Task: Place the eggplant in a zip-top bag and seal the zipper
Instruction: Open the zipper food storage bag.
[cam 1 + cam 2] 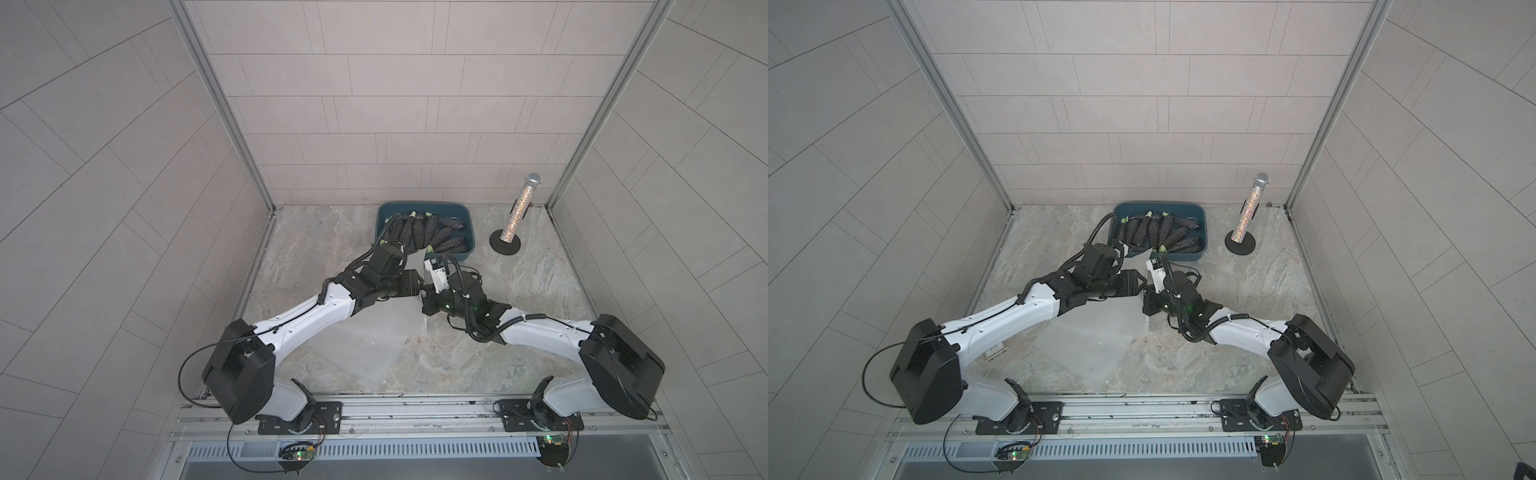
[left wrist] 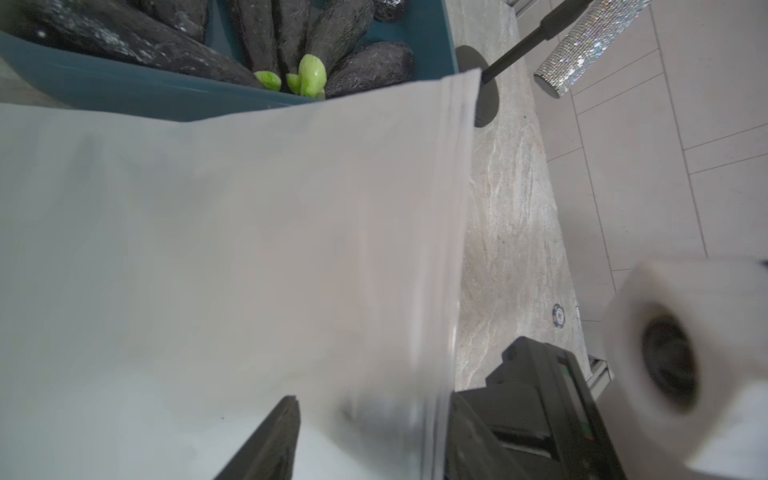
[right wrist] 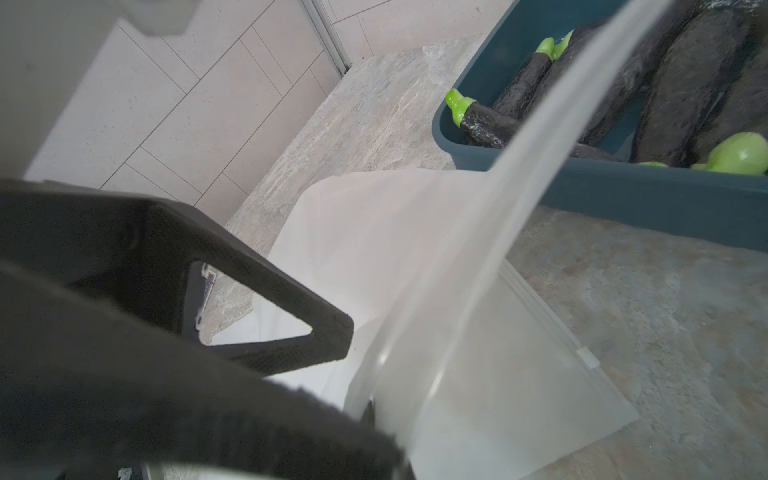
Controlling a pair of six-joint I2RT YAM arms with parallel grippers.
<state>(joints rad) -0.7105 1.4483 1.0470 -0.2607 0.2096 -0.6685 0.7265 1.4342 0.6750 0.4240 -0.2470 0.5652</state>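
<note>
Eggplants [image 1: 424, 235] lie packed side by side in the teal bin [image 1: 419, 206] at the middle of the tabletop's [image 1: 540, 299] far edge. The bin's near left corner is covered in both top views by the left arm's wrist and cable.

The left tool [image 1: 1140, 283] stands open. In its wrist view one dark finger [image 2: 270, 440] shows in front of the raised sheet, the other just right of its zipper edge, and it grips nothing.

The right tool [image 3: 372, 411] is closed, pinching a lifted lip of the zip-top bag [image 1: 374, 340]. From there the lip rises as a clear strip across the bin.

The two tools meet tip to tip just short of the bin, above the bag's far end. The bag's body lies flat from the tabletop's centre toward the near edge, partly under the left forearm. On the zipper track that lies on the tabletop sits a small white slider [image 3: 588, 357].

Bare surface runs along the right edge, up to the microphone [image 1: 521, 212] standing near the far right corner.

The bag is frosted, thin and smooth, and the eggplants are dark and rough-skinned with bright green stems. The tabletop is veined and stone-like, and the microphone is glittery on a round black base.
</note>
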